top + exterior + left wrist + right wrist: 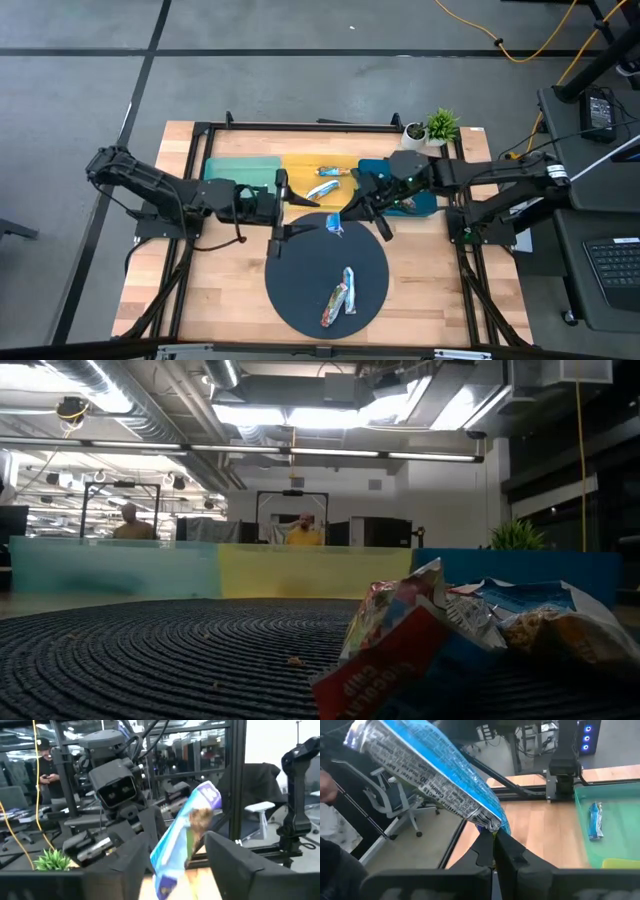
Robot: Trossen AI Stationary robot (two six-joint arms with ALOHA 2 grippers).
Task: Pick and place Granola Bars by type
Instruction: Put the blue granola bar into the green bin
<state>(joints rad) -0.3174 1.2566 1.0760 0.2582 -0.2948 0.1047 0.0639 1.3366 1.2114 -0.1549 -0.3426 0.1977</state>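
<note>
My right gripper (350,216) is shut on a blue-wrapped granola bar (335,225) above the far edge of the round dark mat (300,300). My left gripper (281,214) is open just left of it. In the left wrist view the bar (189,837) stands tilted ahead of its two spread fingers. Two bars (339,296) lie on the mat's near part and show close up in the low view (450,630). Two bars (326,180) lie in the yellow tray (300,165). One blue bar (594,821) lies in the teal tray (620,815). My right gripper pinches the blue bar's crimped end (490,824) between its two shut fingertips (506,851), coming about level from the table's right side. The bar sticks out slanting upward beyond the fingers, lifted clear of the mat.
The teal tray (235,168), yellow tray and blue tray (420,205) stand side by side along the far side, the blue one partly under my right arm. A small potted plant (440,127) stands at the far right corner. People show in the room behind (305,530).
</note>
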